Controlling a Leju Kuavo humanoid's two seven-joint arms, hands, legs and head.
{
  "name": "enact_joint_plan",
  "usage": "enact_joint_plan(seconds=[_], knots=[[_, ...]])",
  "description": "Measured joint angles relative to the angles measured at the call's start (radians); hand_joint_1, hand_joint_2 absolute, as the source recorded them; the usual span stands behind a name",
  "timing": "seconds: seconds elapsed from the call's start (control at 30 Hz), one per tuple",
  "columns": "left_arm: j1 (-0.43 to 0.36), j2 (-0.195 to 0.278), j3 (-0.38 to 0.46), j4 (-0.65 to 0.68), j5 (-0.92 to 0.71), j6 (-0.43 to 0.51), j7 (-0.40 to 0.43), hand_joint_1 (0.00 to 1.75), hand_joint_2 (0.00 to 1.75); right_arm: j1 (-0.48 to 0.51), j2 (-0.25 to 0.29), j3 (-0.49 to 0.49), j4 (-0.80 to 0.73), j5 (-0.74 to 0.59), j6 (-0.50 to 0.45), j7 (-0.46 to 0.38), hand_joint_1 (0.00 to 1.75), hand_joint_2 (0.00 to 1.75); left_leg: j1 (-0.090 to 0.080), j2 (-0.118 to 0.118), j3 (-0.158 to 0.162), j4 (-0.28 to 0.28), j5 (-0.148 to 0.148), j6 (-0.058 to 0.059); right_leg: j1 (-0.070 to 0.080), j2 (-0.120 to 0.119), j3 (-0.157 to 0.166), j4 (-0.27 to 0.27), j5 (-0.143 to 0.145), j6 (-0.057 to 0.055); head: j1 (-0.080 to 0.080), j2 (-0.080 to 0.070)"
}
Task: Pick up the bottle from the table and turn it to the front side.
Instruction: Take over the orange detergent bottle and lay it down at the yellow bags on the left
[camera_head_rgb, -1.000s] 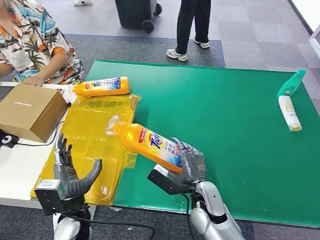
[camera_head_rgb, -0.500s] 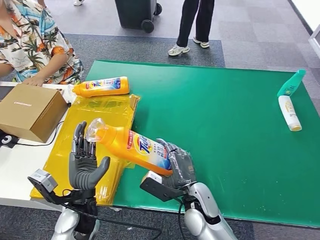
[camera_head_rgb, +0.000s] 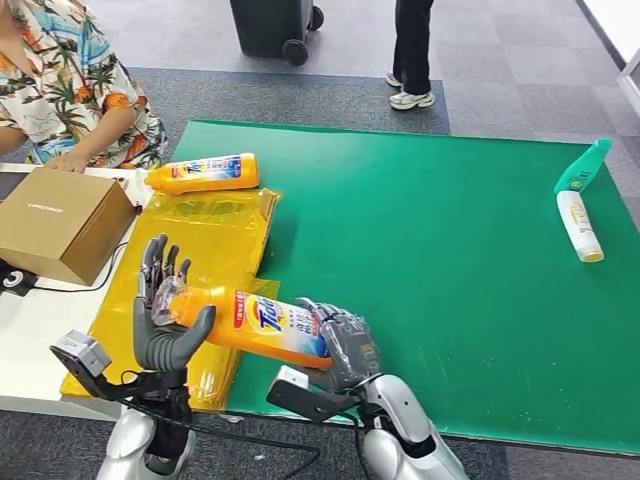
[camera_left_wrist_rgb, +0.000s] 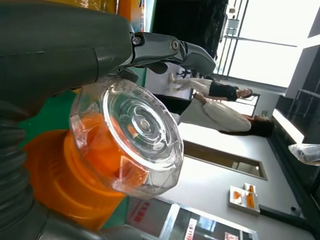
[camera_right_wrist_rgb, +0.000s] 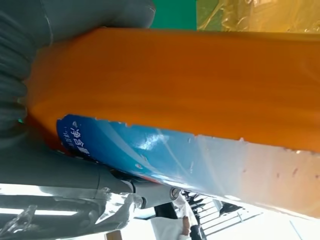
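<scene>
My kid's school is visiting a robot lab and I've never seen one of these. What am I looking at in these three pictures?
It is a humanoid robot with two silver arms. The wide picture looks down from its head; the close-ups come from cameras at each wrist. Its right hand grips the base of an orange detergent bottle, and its left hand sits at the clear cap. On the green mat lie a white bottle and a teal bottle; a second orange bottle lies by yellow plastic sheeting. A cardboard box sits beside it.
</scene>
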Motion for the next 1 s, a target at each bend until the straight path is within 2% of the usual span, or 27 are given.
enact_joint_plan(seconds=[0.27, 0.4, 0.83, 1.0], knots=[[-0.004, 0.005, -0.015, 0.008, 0.008, -0.001, 0.029, 0.00, 1.75, 0.006, -0.017, 0.016, 0.002, -0.023, -0.088, -0.079, 1.75, 1.75, 0.000, 0.000, 0.000, 0.000, 0.000, 0.000, 0.000, 0.000, 0.000, 0.000, 0.000, 0.000, 0.000, 0.000], [-0.004, 0.008, -0.022, 0.010, 0.023, -0.007, 0.038, 1.75, 1.75, 0.017, -0.030, 0.018, -0.004, -0.035, -0.134, -0.111, 1.75, 1.75, 0.000, 0.000, 0.000, 0.000, 0.000, 0.000, 0.000, 0.000, 0.000, 0.000, 0.000, 0.000, 0.000, 0.000], [-0.003, 0.009, -0.039, 0.013, 0.075, -0.024, 0.039, 1.75, 1.75, 0.018, -0.050, 0.032, -0.012, -0.072, -0.146, -0.139, 1.75, 1.75, 0.000, 0.000, 0.000, 0.000, 0.000, 0.000, 0.000, 0.000, 0.000, 0.000, 0.000, 0.000, 0.000, 0.000], [-0.005, 0.010, -0.041, 0.013, 0.085, -0.030, 0.038, 1.75, 1.75, 0.021, -0.060, 0.035, -0.015, -0.089, -0.174, -0.174, 1.75, 1.75, 0.000, 0.000, -0.001, 0.000, 0.000, 0.000, 0.000, 0.000, 0.000, 0.000, 0.000, 0.000, 0.000, 0.000]])
